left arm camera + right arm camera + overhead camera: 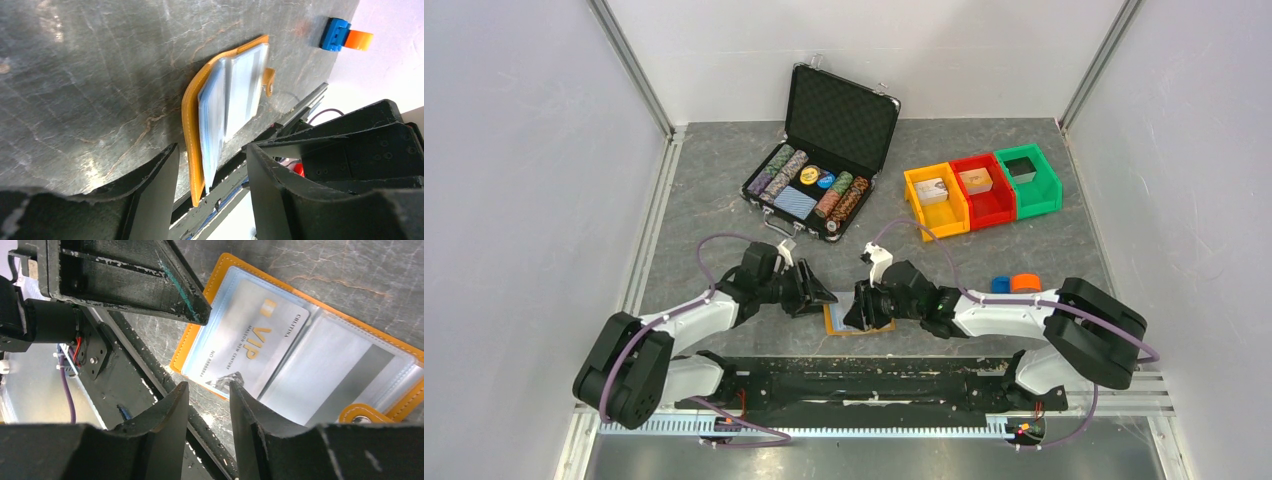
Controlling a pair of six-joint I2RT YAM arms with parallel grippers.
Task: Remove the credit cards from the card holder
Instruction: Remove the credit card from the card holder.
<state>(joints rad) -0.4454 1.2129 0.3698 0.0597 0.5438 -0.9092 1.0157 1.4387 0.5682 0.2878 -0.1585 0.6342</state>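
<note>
Card holder [220,274]: lies open on the table [984,250], between my two grippers. Printed credit card [252,342]: inside its clear sleeve. My left gripper [211,150]: wide, empty, facing the holder's end. My right gripper [207,387]: narrow gap, empty, just beside the holder's edge.

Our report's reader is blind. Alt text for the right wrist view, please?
An orange card holder lies open on the grey table, showing a pale VIP-printed card. The right gripper, open, is at its edge.
</note>
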